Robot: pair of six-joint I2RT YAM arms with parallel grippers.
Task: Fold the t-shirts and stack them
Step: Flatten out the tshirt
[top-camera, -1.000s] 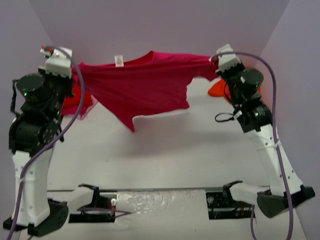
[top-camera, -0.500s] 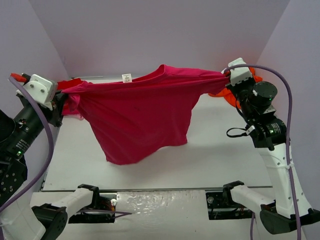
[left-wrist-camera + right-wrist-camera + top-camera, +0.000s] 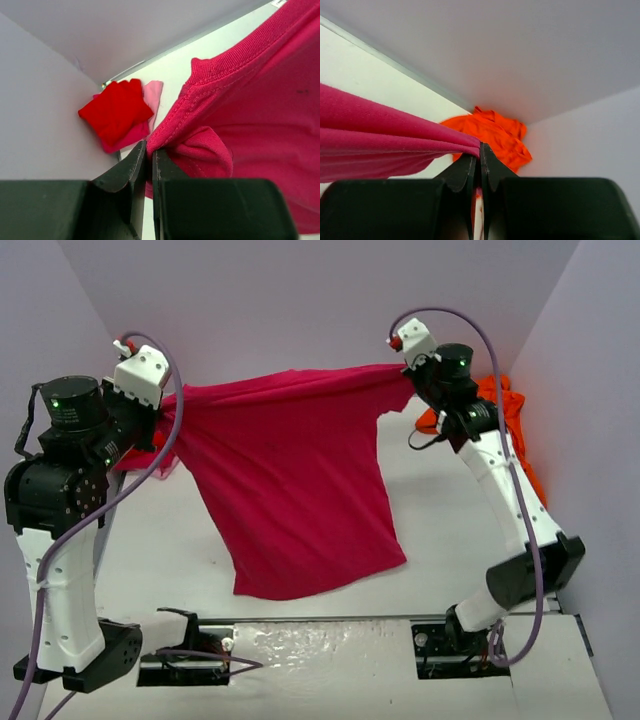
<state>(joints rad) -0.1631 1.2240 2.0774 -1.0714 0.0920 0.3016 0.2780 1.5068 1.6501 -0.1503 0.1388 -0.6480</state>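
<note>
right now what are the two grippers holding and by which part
Both hold the magenta-pink t-shirt, stretched between them: the left gripper pinches a stitched seam near one sleeve, the right gripper the bunched opposite top corner.

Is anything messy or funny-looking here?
The orange shirt is a crumpled heap in the far right corner, not folded. The pink shirt hangs crooked, stretched between the left pincer and the right pincer.

- The magenta t-shirt (image 3: 290, 490) is hanging longer than before, and its hem is now coming down almost to the near edge of the table (image 3: 165, 545).
- The left gripper (image 3: 160, 415) is coming down and moving inward.
- The right gripper (image 3: 408, 370) is shifting inward, toward the left one.
</note>
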